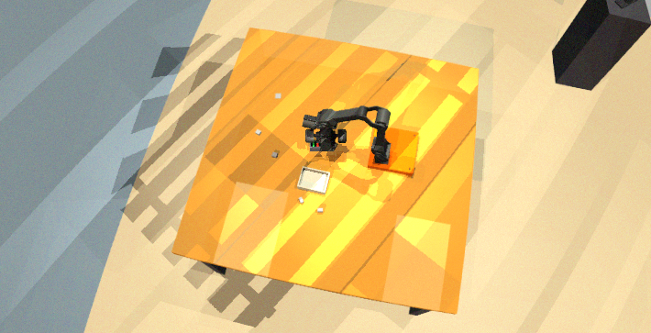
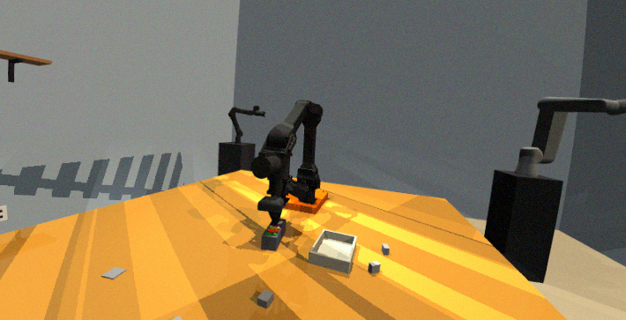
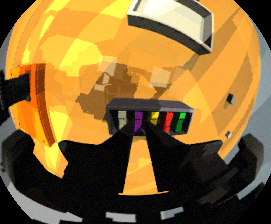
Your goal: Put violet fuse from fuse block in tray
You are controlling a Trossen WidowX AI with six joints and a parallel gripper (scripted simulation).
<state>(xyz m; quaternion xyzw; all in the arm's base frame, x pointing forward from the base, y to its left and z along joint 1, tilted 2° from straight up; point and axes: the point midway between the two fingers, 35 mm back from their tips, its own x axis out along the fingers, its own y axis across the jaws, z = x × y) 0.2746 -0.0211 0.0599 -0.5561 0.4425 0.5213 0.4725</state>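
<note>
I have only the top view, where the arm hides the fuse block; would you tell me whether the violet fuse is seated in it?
Observer: Yes. The wrist view shows the violet fuse standing in the fuse block, second from the left.
Operator: Thank you. How is the gripper set?
Observer: The gripper is narrowly open, holds nothing and lines up with that fuse.
Operator: And its height?
Observer: In the exterior view, its fingertips hang about level with the fuse tops.
</note>
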